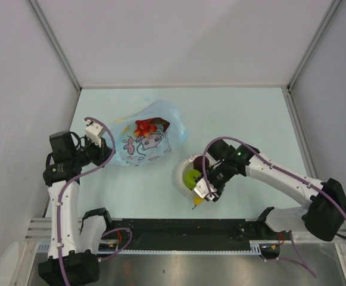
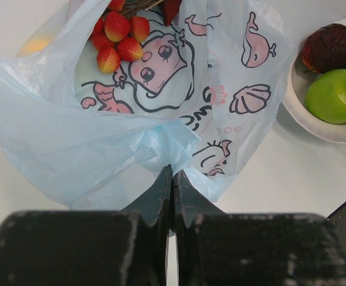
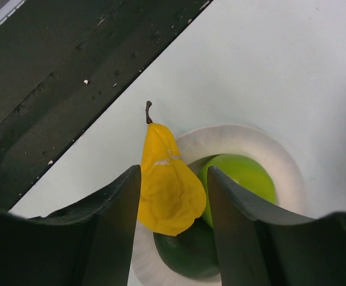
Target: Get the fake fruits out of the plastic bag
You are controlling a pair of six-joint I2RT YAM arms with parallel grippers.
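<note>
We see the left gripper (image 2: 171,171), jaws shut on the plastic bag (image 2: 71,137), at ten o'clock from the white plate (image 3: 274,155) on the bench (image 1: 250,119). The right gripper (image 3: 174,169), jaws half-wide, brackets a yellow pear (image 3: 167,196); we cannot tell whether it grips. The green apple (image 3: 244,176) is plated, while the red fruit cluster (image 2: 116,36) remains bagged.

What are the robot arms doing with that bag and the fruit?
The left gripper is pinched shut on the edge of the plastic bag, which has a bunch of red fruit inside. The right gripper has its fingers on either side of a yellow fruit at the white plate's edge; whether it grips it is unclear. A green apple already lies on the plate.
</note>
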